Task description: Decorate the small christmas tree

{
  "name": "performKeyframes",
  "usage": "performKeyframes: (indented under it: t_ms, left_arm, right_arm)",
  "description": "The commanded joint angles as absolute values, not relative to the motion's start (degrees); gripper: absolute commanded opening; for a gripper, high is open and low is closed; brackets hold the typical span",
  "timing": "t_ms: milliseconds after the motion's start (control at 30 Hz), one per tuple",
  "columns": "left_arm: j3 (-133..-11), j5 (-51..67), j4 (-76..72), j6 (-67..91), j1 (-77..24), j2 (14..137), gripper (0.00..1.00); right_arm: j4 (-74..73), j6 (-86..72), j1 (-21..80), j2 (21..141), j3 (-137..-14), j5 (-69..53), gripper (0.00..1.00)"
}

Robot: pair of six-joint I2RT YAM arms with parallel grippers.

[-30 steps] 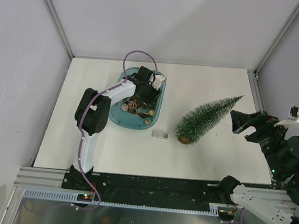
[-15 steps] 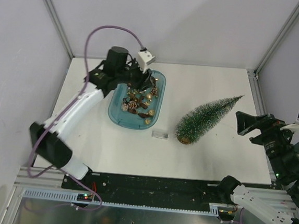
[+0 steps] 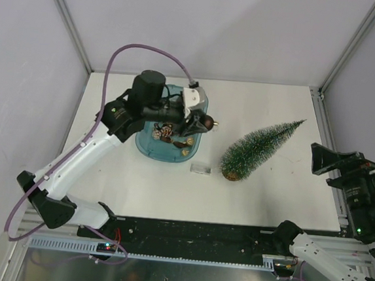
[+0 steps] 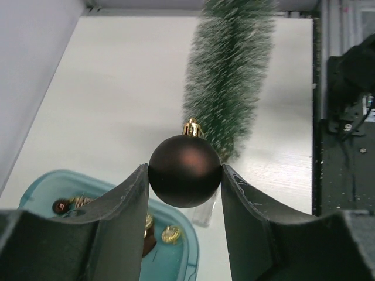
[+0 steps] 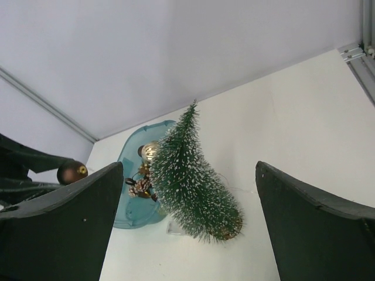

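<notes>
**tinsel_tom:** so what's different from a second ago? The left gripper (image 3: pixel 202 123) was down in the teal tray (image 3: pixel 149 147) then. Now it's up and swung over the tray's right rim, jaws about half closed around a dark brown ball ornament (image 4: pixel 185 170), gold cap pointing at the tree.

**brushbot:** yep, pick looks done, I'd call this the carry. The small christmas tree (image 3: pixel 259 147) hasn't budged. It's standing upright on its base to the right of the tray. The right gripper (image 3: pixel 323 167) has backed off a bit and sits past the table's right edge, spread as wide as it goes, nothing in it.

**tinsel_tom:** room to move?

**brushbot:** plenty. There's bare white table (image 3: pixel 267 200) between tray and tree. The only thing nearby is a small clear block (image 3: pixel 201 168) just beside the tree's base, nearer the arms than the straight line across. Nudging the tree could be a risk. Pinecones (image 3: pixel 165 132) are left in the tray.
</notes>
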State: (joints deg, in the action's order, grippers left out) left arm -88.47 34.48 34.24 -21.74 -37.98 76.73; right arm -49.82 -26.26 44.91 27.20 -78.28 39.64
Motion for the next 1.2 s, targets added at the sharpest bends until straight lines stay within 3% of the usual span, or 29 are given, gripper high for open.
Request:
performKeyframes:
  t_ms: [0,367,1167]
  left_arm:
    - [-95.5,32.0,34.4,-23.8,-45.0,78.6,0.0]
    - [-104.8,26.7,34.6,-25.4,-55.5,86.8,0.0]
    - [-109.9,23.1,34.6,-28.4,-57.4,93.4,0.0]
  right_arm:
    - [-51.3,-26.3,45.2,25.8,-78.4,43.1,0.99]
    - [-56.1,-29.7,45.4,22.3,-70.4,46.7,0.99]
    - [-45.3,-28.8,45.8,18.0,-54.0,46.2,0.99]
